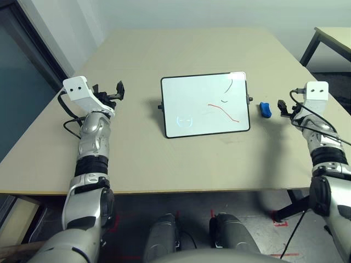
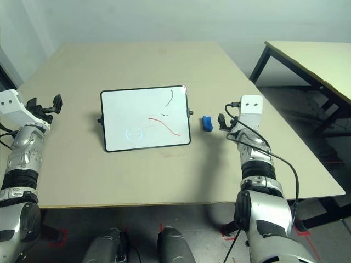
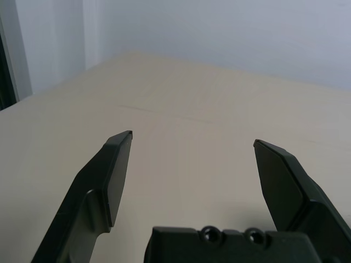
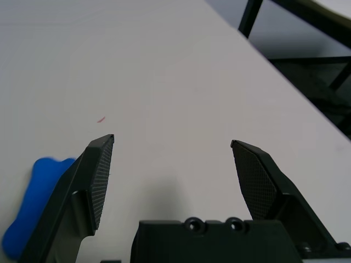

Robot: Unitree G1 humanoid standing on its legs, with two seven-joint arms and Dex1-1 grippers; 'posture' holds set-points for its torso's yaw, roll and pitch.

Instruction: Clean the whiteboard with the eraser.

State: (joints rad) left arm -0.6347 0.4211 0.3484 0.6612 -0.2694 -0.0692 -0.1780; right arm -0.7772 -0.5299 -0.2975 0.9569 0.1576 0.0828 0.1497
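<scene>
Black and textured, the two fingers of the right gripper [image 4: 171, 145] are standing wide apart with nothing between them, hovering over the table [image 1: 192, 49] just to the right of the eraser [image 1: 265, 109]. That eraser is lying flat on the table between this gripper and the whiteboard [image 1: 204, 104], apart from both. It is a small bright blue block with rounded, slightly waisted sides; it is probably light and a little soft, so it should be giving under a pinch rather than slipping. Taking it across its narrow middle, with the flat face kept downward for wiping, looks the surest hold.

Beyond it, the whiteboard is standing near the table's middle, thin, stiff and framed in black, likely light enough to be sliding under a hard wipe. Its face is carrying loose red and dark strokes and a faint reflected ring of light near one corner; none of it reads as words. No brand or label is showing on either thing.

Far to the left, the left gripper [image 3: 193, 143] is likewise holding its fingers apart and empty.
</scene>
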